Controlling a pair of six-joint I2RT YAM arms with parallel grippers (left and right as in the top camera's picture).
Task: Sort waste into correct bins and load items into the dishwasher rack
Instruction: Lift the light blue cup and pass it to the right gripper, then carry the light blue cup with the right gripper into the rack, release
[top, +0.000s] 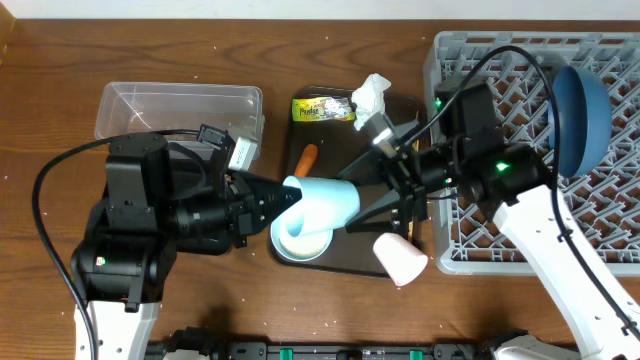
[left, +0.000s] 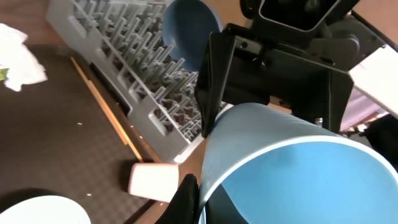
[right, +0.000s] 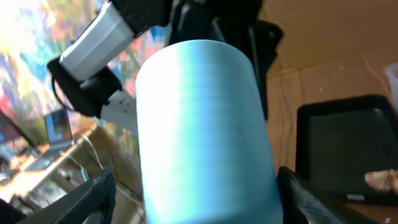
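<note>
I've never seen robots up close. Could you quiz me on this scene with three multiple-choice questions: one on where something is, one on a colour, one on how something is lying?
1. Where is the dark blue plate?
A) on the floor
B) in the grey rack
C) flat on the wooden table

2. What colour is the held-up cup above the white bowl?
A) red
B) green
C) light blue

3. How is the small pinkish-white cup placed?
A) lying on its side
B) standing upright
C) upside down in the rack

Answers: 1 B, it sits among the rack's pegs; 2 C, its wall looks pale blue in every view; 3 A, its side wall faces the overhead camera.
</note>
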